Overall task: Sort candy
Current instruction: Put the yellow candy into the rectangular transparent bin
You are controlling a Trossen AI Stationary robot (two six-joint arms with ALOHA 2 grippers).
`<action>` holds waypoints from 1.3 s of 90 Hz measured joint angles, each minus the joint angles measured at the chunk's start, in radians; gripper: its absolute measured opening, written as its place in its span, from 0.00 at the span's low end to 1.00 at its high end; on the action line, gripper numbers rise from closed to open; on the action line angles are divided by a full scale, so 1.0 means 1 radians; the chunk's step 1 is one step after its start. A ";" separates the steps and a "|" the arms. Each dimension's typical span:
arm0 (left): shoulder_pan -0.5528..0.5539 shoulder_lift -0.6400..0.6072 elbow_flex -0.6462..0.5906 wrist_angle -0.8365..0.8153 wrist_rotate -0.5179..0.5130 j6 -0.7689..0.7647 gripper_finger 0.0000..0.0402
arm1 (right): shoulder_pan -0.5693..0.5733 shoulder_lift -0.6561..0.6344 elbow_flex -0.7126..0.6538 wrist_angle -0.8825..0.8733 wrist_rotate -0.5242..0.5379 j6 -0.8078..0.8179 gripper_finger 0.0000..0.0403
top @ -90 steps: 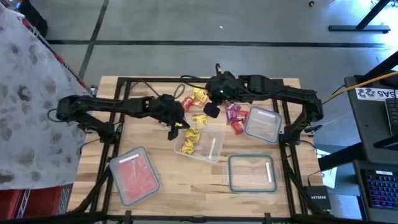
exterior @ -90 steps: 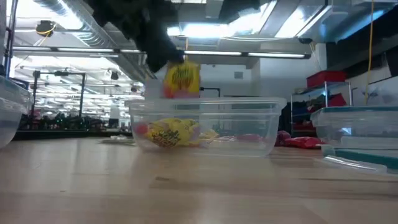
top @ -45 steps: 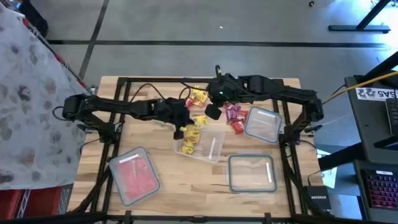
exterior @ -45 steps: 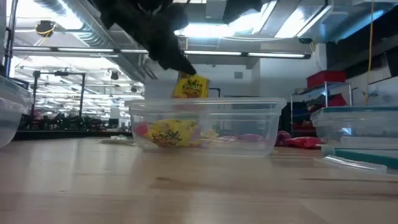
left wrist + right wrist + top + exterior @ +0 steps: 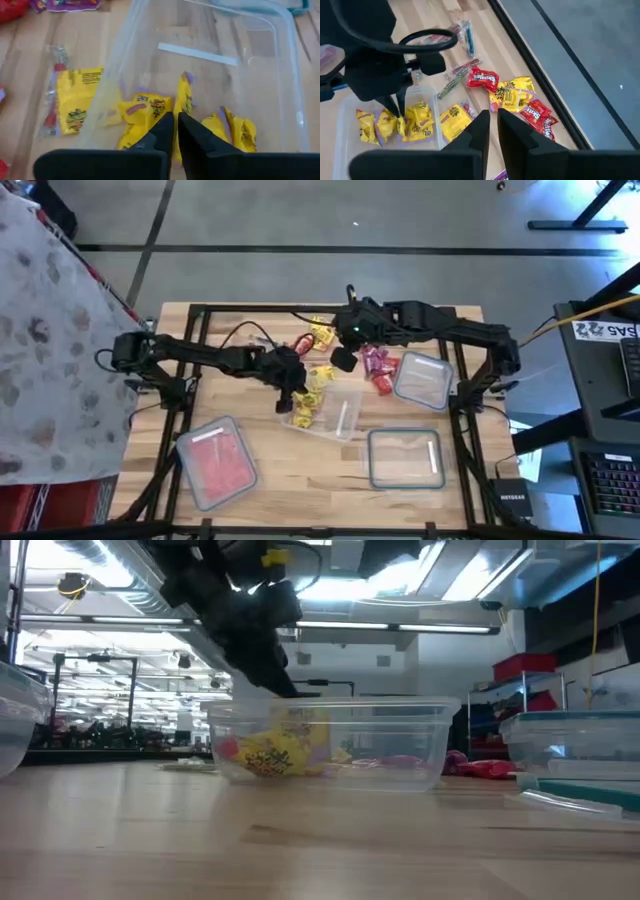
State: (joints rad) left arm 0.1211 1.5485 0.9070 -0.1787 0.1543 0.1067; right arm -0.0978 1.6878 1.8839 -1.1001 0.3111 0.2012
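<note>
The wooden worktop [image 5: 270,470] holds four clear plastic boxes. The box in the middle [image 5: 345,416] has yellow candy [image 5: 145,111] lying in its left end. A box near the front left [image 5: 215,462] has a red sheet in it. A box at the front right [image 5: 405,457] and a box at the far right [image 5: 420,380] show no candy in them.

The left tool [image 5: 291,392] reaches down into the left end of the middle box. Its tips are almost shut, right over the yellow candy, and hold a yellow candy packet.

The right tool [image 5: 341,359] hangs over the far middle of the worktop. Its tips are close together with nothing between them.

More candy lies loose on the worktop. Yellow and red pieces [image 5: 506,93] lie at the far side. Purple and red pieces [image 5: 377,367] lie just left of the far right box.
</note>
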 joint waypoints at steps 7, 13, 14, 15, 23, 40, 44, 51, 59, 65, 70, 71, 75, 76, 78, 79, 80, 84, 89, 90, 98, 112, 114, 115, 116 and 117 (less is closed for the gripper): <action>0.012 -0.002 0.001 -0.011 0.002 -0.029 0.11 | -0.001 0.000 0.000 0.000 0.000 0.000 0.06; 0.028 -0.004 0.002 -0.030 -0.021 -0.071 0.17 | 0.000 0.000 0.000 0.000 0.000 0.000 0.06; 0.031 -0.004 0.002 -0.031 -0.029 -0.081 0.18 | -0.001 0.000 0.000 0.000 0.000 0.000 0.06; 0.034 -0.004 0.003 -0.032 -0.038 -0.087 0.19 | -0.001 0.000 0.000 0.000 0.000 0.000 0.06; 0.057 -0.004 0.003 -0.053 -0.073 -0.133 0.26 | 0.000 0.000 0.000 0.001 0.000 0.000 0.06; 0.075 -0.030 0.004 -0.051 -0.001 -0.190 0.32 | 0.000 0.000 0.000 0.000 -0.001 0.001 0.06; 0.074 -0.031 0.004 -0.051 0.061 -0.193 0.31 | 0.000 0.000 0.000 0.000 0.000 0.001 0.06; 0.069 -0.023 0.004 -0.036 0.156 -0.199 0.27 | 0.000 0.000 0.000 0.002 -0.001 0.001 0.06; 0.057 0.008 0.004 0.002 0.186 -0.193 0.21 | 0.000 0.000 0.000 0.007 0.000 0.001 0.06; 0.048 0.050 0.004 0.051 0.182 -0.178 0.17 | 0.000 0.000 0.000 0.013 0.000 0.001 0.06; 0.046 0.094 0.004 0.103 0.180 -0.172 0.13 | 0.000 0.000 0.000 0.019 0.001 0.000 0.06; 0.046 0.102 0.004 0.111 0.182 -0.173 0.12 | 0.000 0.000 0.000 0.021 0.001 0.000 0.06; 0.049 0.133 0.004 0.138 0.197 -0.181 0.10 | 0.000 0.000 0.000 0.026 0.002 0.000 0.06; 0.050 0.139 0.003 0.142 0.201 -0.185 0.09 | 0.000 0.000 0.000 0.027 0.002 0.000 0.06; 0.054 0.148 0.003 0.146 0.207 -0.201 0.08 | 0.000 0.000 0.000 0.028 0.002 0.000 0.06; 0.056 0.151 0.003 0.147 0.209 -0.207 0.07 | 0.000 0.000 0.000 0.028 0.002 0.000 0.06; 0.058 0.153 0.003 0.148 0.210 -0.214 0.07 | 0.000 0.000 0.000 0.028 0.002 0.000 0.06; 0.066 0.155 0.003 0.150 0.210 -0.244 0.04 | 0.000 0.000 0.000 0.027 0.002 0.000 0.06; 0.077 0.155 0.003 0.149 0.204 -0.278 0.02 | 0.000 0.000 0.000 0.027 0.002 0.000 0.06; 0.080 0.154 0.003 0.147 0.204 -0.282 0.02 | 0.000 0.000 0.000 0.026 0.002 0.001 0.06; 0.099 0.154 0.003 0.127 0.201 -0.312 0.00 | 0.000 0.000 0.000 0.027 0.002 0.001 0.06; 0.132 0.154 0.003 0.110 0.203 -0.317 0.01 | 0.000 0.000 0.000 0.028 0.008 -0.014 0.06; 0.136 0.154 0.003 0.110 0.204 -0.317 0.01 | 0.000 0.000 0.000 0.028 0.013 -0.018 0.06; 0.138 0.154 0.003 0.110 0.204 -0.317 0.01 | 0.000 0.000 0.000 0.028 0.014 -0.020 0.06; 0.140 0.154 0.003 0.110 0.203 -0.316 0.01 | 0.000 0.000 0.000 0.028 0.016 -0.021 0.06; 0.143 0.154 0.003 0.110 0.201 -0.316 0.01 | 0.000 0.000 0.000 0.028 0.018 -0.022 0.06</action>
State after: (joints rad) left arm 0.2637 1.7027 0.9100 -0.0685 0.3556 -0.2093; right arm -0.0982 1.6878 1.8839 -1.0725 0.3290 0.1795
